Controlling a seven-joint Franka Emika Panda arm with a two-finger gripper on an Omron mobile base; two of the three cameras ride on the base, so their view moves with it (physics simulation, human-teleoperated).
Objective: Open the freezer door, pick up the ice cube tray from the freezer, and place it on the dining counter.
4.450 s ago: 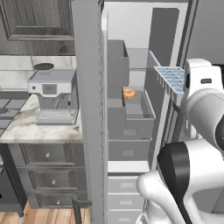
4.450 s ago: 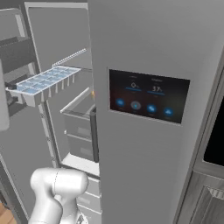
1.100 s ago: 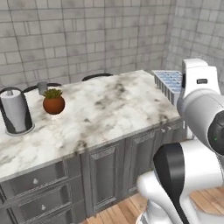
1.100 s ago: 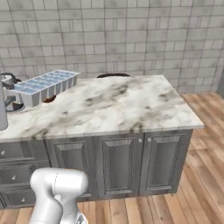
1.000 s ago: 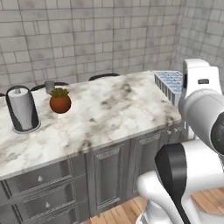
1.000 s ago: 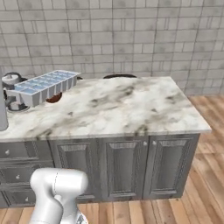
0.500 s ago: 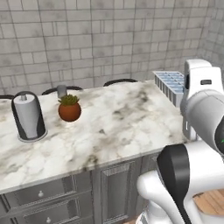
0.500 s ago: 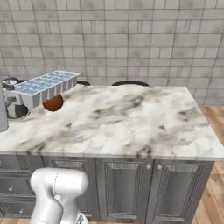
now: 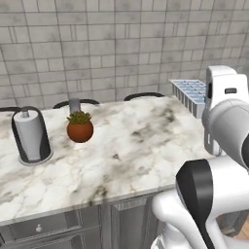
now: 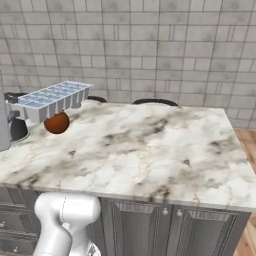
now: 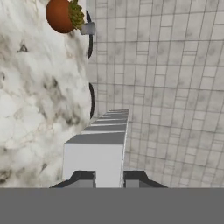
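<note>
My gripper [image 11: 108, 179] is shut on one short end of the ice cube tray [image 11: 103, 148], a light-blue tray with a grid of square cells. It is held level in the air, pointing away from the hand. In the left base view the ice cube tray [image 9: 188, 92] hangs by the right end of the dining counter [image 9: 136, 146], partly behind my white arm. From the right, the ice cube tray [image 10: 52, 99] hovers above the left part of the dining counter [image 10: 150, 150]. The freezer and the freezer door are out of view.
A small plant in a round brown pot [image 9: 80, 129] and a paper towel roll on a dark holder [image 9: 30, 136] stand on the counter's left half. Dark chair backs [image 10: 155, 102] rise behind the counter, before a grey tiled wall. Grey cabinet fronts [image 10: 170, 230] sit below.
The whole picture has shifted: the base moved from the freezer to the counter and keeps turning along it. The tray stays in the shut gripper, unchanged relative to the arm.
</note>
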